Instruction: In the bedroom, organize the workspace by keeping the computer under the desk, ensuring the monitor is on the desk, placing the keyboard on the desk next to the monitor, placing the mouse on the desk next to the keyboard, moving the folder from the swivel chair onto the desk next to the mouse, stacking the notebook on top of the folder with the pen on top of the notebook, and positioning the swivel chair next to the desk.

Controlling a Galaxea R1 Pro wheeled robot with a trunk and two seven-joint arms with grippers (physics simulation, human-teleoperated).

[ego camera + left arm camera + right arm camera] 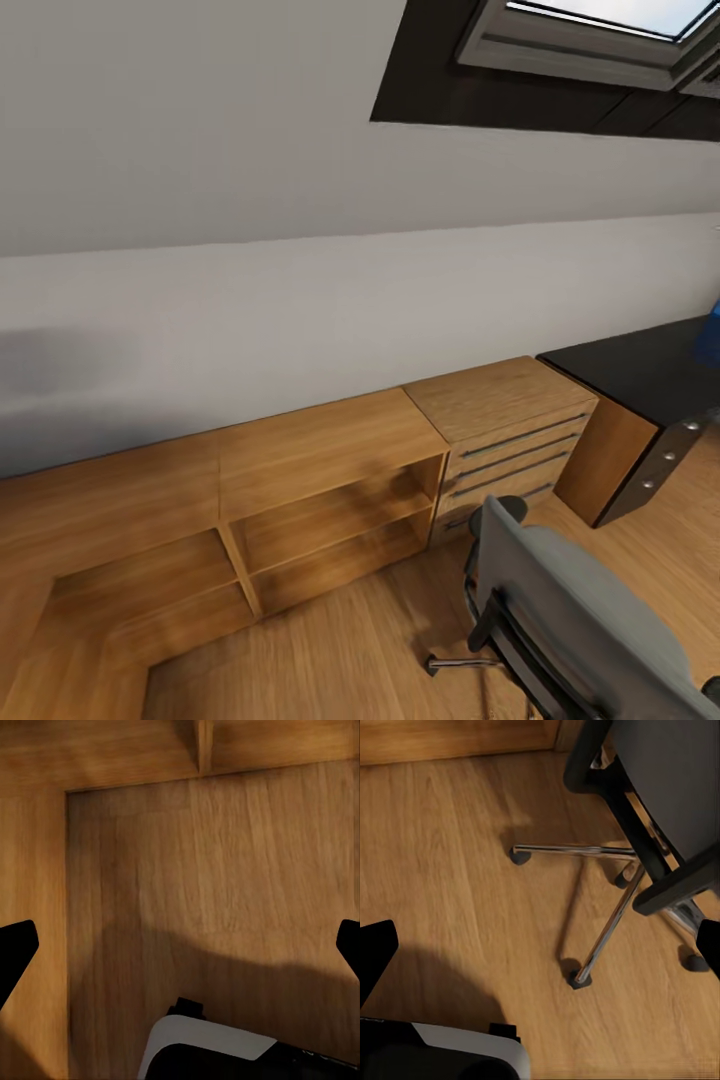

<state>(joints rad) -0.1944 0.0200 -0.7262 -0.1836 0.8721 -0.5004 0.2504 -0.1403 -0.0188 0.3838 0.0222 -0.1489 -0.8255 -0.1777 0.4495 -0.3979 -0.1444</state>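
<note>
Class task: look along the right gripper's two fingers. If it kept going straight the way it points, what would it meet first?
Most likely the bare wooden floor, just beside the swivel chair's chrome base; depth is hard to judge.

wooden floor (330,640) runs across the lower part of the head view, plank grain showing. on it stands the swivel chair (570,610), grey back toward the camera, its chrome legs and dark casters (577,979) resting on the planks. beyond the chair, against the wall, a low open shelf unit (320,500) sits on the floor, and touching it on the chair's side a drawer cabinet (510,440). just past that cabinet stands the dark worktop (640,375); a blue thing (708,340) lies at its far edge, too cropped to identify.
</note>
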